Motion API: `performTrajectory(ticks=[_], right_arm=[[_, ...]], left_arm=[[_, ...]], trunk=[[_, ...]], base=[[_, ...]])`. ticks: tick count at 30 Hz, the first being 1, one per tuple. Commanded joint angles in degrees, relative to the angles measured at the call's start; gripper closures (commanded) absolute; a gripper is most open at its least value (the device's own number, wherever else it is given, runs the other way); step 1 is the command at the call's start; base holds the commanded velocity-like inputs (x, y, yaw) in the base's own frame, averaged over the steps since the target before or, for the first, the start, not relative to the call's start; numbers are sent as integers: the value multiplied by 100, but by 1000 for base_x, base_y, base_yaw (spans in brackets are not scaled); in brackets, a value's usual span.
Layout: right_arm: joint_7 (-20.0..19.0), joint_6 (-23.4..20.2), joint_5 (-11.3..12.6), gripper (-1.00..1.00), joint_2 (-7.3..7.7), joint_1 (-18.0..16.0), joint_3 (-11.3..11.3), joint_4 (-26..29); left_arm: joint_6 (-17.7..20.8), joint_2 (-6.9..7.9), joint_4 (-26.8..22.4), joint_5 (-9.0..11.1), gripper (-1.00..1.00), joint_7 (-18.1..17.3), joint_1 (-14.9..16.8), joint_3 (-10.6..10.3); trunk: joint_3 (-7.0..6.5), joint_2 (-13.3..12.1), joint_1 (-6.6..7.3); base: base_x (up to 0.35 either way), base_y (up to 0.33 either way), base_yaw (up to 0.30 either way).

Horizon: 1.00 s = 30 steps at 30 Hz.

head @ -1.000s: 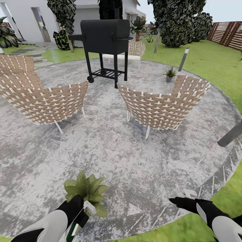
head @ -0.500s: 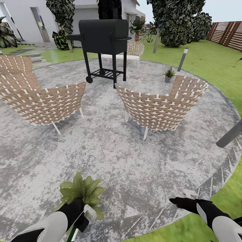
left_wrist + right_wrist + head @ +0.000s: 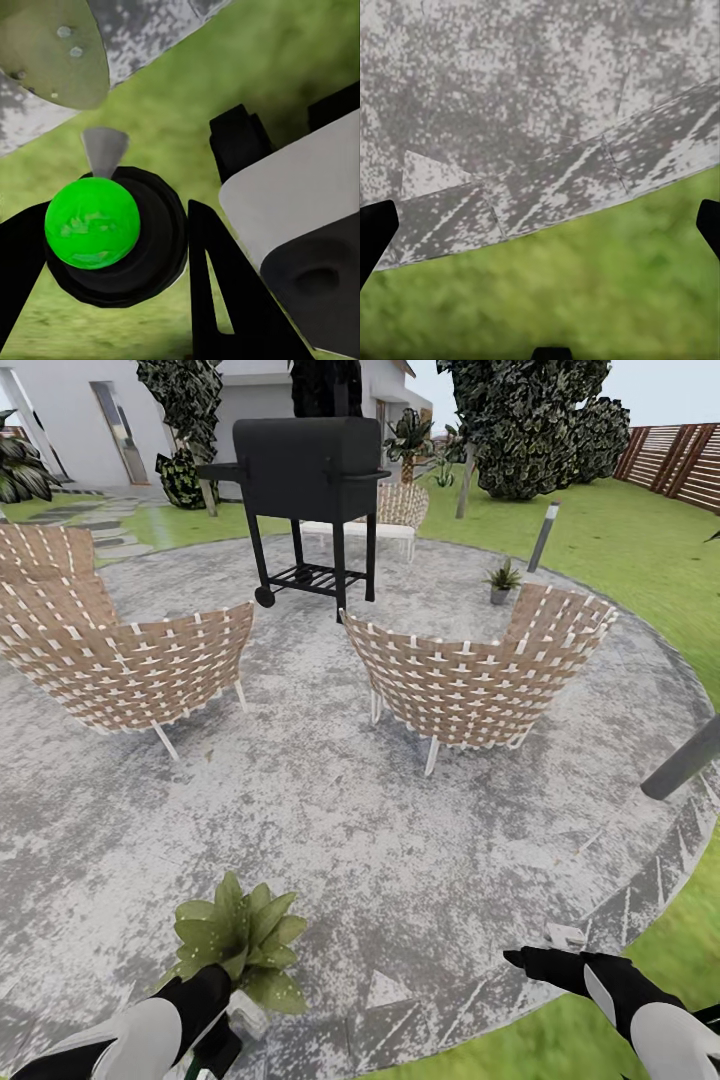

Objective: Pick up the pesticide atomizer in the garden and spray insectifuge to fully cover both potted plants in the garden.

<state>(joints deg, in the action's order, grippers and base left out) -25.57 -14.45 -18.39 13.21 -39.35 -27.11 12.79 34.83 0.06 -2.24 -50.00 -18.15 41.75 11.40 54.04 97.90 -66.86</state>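
Your left pincer point(image 3: 225, 1025) is squeezed tight around the pesticide atomizer point(image 3: 112, 234) so you can spray, with its nozzle right next to the near potted plant point(image 3: 235, 940) on the patio point(image 3: 330, 810), and your right pincer point(image 3: 530, 963) hangs wide apart, holding nothing.

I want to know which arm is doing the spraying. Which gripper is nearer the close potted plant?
Left. The left gripper sits right at the near potted plant, just under its leaves; the right gripper hangs well off to the plant's right near the patio edge.
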Motion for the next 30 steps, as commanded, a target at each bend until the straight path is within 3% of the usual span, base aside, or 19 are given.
performTrajectory(ticks=[1,9,12,16,22,30], right_arm=[[-35,-32,-51,-100,-3,-2,-49,11],[-35,-32,-55,-100,-6,-2,-49,4],[-35,-32,-59,-100,-16,-2,-49,4],[-33,-32,-60,-100,-27,-2,-48,4],[-35,-32,-60,-100,-37,-2,-46,4],[-35,-32,-60,-100,-38,-2,-45,4]], left_arm=[[24,13,-13,-57,100,-39,0,47],[31,1,-42,-59,100,-41,0,47],[58,-69,-116,-62,100,-47,6,40],[434,-188,-354,-69,100,-56,16,38],[731,-191,-1039,-92,100,-734,31,31],[1003,-182,-1120,-105,100,-847,65,29]], trunk=[[4,2,1],[4,2,1],[4,2,1],[4,2,1],[4,2,1],[4,2,1]], base=[[0,0,0],[-62,50,0],[-15,13,0],[-2,2,0],[0,0,0],[0,0,0]])
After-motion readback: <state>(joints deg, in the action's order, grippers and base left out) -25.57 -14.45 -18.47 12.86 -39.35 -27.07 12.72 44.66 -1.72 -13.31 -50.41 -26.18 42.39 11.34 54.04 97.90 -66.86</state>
